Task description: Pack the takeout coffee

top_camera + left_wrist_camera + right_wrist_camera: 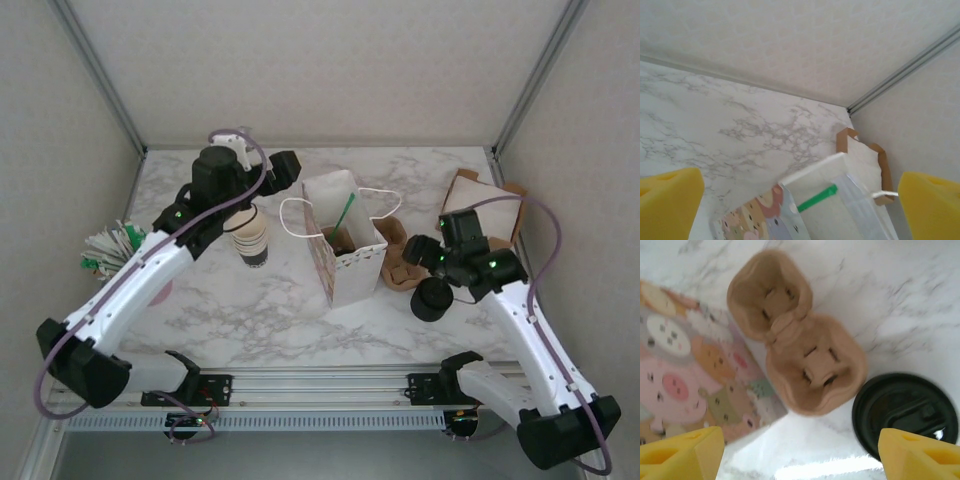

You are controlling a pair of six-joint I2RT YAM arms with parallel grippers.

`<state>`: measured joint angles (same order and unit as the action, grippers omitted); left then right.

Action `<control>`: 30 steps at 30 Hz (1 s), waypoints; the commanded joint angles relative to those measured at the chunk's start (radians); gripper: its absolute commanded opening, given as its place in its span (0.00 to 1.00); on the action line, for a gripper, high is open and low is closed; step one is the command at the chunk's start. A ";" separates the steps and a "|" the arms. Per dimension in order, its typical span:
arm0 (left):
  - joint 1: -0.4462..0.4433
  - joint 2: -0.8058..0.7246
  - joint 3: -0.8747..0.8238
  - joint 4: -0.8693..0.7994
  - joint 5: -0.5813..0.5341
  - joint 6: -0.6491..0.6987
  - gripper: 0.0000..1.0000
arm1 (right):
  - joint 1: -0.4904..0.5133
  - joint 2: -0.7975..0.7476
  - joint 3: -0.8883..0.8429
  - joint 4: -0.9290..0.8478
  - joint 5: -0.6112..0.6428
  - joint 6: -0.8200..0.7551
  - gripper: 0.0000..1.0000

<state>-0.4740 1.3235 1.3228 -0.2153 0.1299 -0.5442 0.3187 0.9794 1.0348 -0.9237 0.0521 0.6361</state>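
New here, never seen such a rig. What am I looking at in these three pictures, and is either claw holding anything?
Two robot arms at a marble table. One picture looks down from above and behind them; the other two come from a camera on each wrist, whose yellow finger pads show at the bottom. On the table: a paper bag with a green stick inside, a stack of cups, a brown cup carrier, black lids, a brown box. The left gripper and right gripper are open, holding nothing.
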 commanded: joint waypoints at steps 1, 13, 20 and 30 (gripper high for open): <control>0.041 0.081 0.049 0.007 0.114 0.017 1.00 | -0.099 0.073 0.083 -0.004 -0.012 -0.068 0.81; 0.095 0.136 0.013 0.033 0.188 0.043 1.00 | -0.377 0.498 0.332 0.165 -0.114 -0.121 0.74; 0.113 0.124 -0.042 0.061 0.222 0.037 1.00 | -0.392 0.810 0.536 0.204 -0.201 -0.135 0.75; 0.126 0.104 -0.086 0.066 0.237 0.044 1.00 | -0.391 1.096 0.785 0.094 -0.237 -0.184 0.77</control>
<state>-0.3603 1.4670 1.2507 -0.1757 0.3462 -0.5190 -0.0734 2.0499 1.7691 -0.7673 -0.1600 0.4843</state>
